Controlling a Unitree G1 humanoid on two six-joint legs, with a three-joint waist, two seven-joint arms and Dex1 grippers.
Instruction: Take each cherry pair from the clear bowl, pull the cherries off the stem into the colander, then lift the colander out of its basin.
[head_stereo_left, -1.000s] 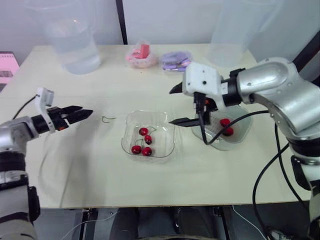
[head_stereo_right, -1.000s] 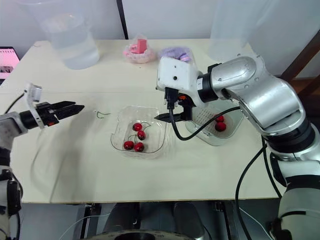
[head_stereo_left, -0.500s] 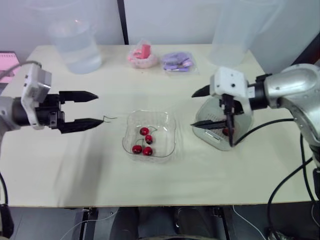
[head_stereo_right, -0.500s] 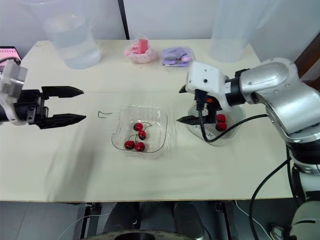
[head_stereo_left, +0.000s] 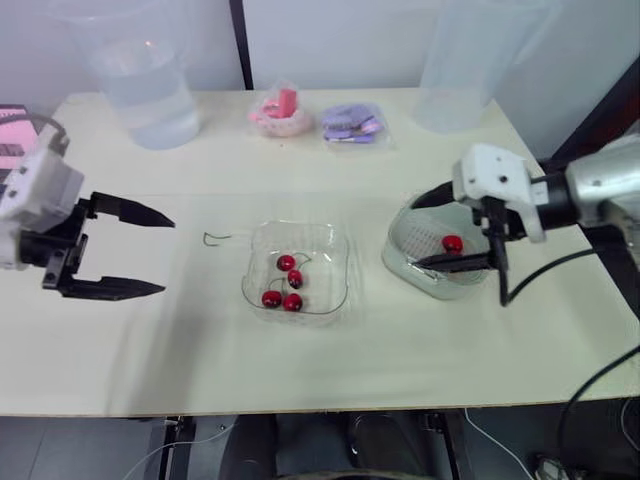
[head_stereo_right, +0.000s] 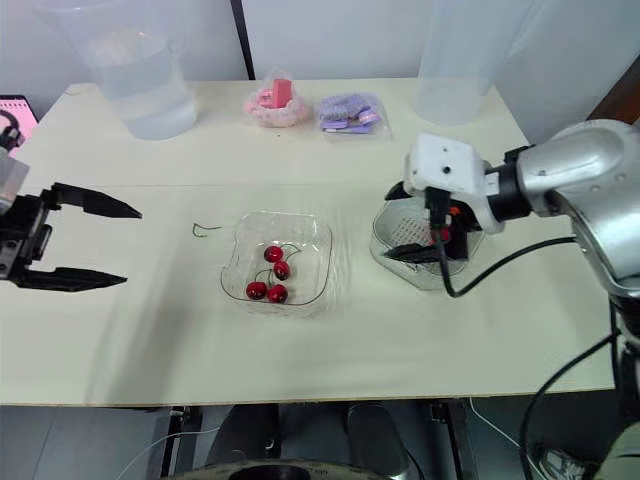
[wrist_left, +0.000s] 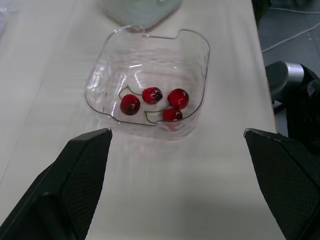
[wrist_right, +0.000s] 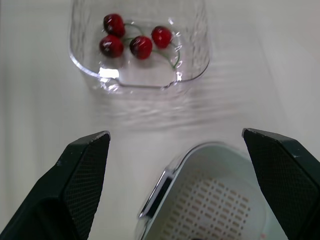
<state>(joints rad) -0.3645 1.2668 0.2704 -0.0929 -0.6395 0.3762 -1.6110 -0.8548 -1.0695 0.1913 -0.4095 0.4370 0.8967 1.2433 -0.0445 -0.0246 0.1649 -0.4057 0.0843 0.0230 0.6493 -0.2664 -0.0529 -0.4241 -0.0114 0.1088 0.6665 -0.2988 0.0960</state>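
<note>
The clear bowl (head_stereo_left: 345, 292) sits mid-table and holds several red cherries (head_stereo_left: 285, 285) joined by green stems. To its right the white colander (head_stereo_left: 440, 270) rests in its clear basin, with a red cherry (head_stereo_left: 452, 243) inside. My right gripper (head_stereo_left: 415, 233) is open, its fingers spanning the colander's near-left side with nothing between them. My left gripper (head_stereo_left: 168, 256) stands wide open and empty, well left of the bowl. In the left wrist view the bowl (wrist_left: 197, 55) lies ahead of the fingers (wrist_left: 80, 165). The right wrist view looks over the colander (wrist_right: 215, 200) toward the bowl (wrist_right: 192, 60).
A bare green stem (head_stereo_left: 215, 238) lies on the table just left of the bowl. At the back stand a water jug (head_stereo_left: 150, 85), a tall clear container (head_stereo_left: 465, 60), a pink bag (head_stereo_left: 280, 110) and a purple packet (head_stereo_left: 352, 122).
My left gripper stayed wide open and drew back to the left. My right gripper, open throughout, moved right from beside the bowl to the colander.
</note>
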